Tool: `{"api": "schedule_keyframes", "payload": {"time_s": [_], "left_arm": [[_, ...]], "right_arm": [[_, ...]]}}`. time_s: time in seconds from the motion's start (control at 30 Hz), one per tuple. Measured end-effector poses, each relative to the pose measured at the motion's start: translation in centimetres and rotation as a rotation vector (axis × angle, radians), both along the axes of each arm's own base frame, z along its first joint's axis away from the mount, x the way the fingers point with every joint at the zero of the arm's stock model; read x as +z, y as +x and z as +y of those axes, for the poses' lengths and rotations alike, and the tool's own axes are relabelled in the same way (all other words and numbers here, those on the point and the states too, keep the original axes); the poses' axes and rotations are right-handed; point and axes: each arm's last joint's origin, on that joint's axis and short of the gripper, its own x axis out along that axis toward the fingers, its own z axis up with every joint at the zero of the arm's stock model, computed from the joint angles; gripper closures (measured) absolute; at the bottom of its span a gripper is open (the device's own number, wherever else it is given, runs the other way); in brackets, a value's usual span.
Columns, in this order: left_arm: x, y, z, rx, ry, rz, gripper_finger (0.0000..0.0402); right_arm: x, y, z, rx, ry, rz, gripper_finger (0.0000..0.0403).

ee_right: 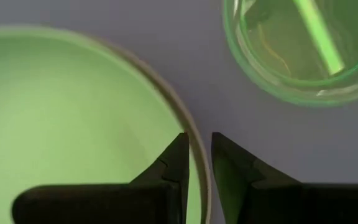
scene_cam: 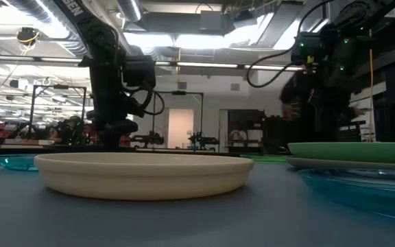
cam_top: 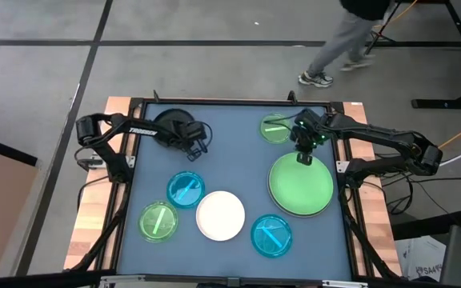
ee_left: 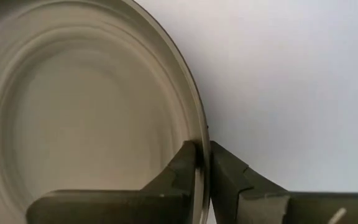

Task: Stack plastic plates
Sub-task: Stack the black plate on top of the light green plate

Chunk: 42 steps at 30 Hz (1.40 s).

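i am the robot with two dark arms, looking down at my blue table (cam_top: pixel 230 120).

my left claw (cam_top: pixel 192 146) is in the upper left part of the high view. it pinches the rim of the black plate (cam_top: pixel 173 122), which sits at the upper left of the table. in my left wrist view one finger (ee_left: pixel 182 171) is inside the plate and the other is outside, with the thin rim squeezed between them.

my right claw (cam_top: pixel 303 158) is in the upper right part of the high view. it sits at the top edge of the big light green plate (cam_top: pixel 301 186), which lies on a grey plate (ee_right: pixel 188 127); only the grey one's rim peeks out. in my right wrist view the fingers (ee_right: pixel 173 165) stand one on each side of the rim, close together, with a small gap. i cannot tell if they squeeze it.

a small see-through green plate (cam_top: pixel 276 129) lies just up and left of that claw.

in the lower middle is the white plate (cam_top: pixel 220 215). up and left of it, touching, is a small blue plate (cam_top: pixel 186 190). to the lower left is another small green plate (cam_top: pixel 158 222). to the lower right is another small blue plate (cam_top: pixel 271 235).

a person (cam_top: pixel 350 36) walks on the floor at the top of the high view.
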Motion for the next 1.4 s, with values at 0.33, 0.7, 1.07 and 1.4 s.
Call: {"api": "schedule_keyframes", "payload": {"time_s": [0.33,0.7,1.07,1.4], "left_arm": [[0.2,1.8,-3.2,-0.132,0.029,-0.051,0.0381],[5.1,6.5,-5.9,-0.342,0.095,-0.198,0.0387],[7.7,8.3,-7.1,-0.4,0.135,-0.306,0.0397],[8.4,9.5,-9.3,-0.546,0.19,-0.393,0.0398]], "right_arm": [[1.0,1.7,-1.0,-0.157,-0.04,-0.214,0.0342],[1.9,2.6,-1.6,-0.292,-0.01,-0.371,0.0298],[3.3,3.7,-2.3,-0.516,0.108,-0.6,0.0192],[4.2,4.3,-2.5,-0.569,0.208,-0.729,0.0182]]}}
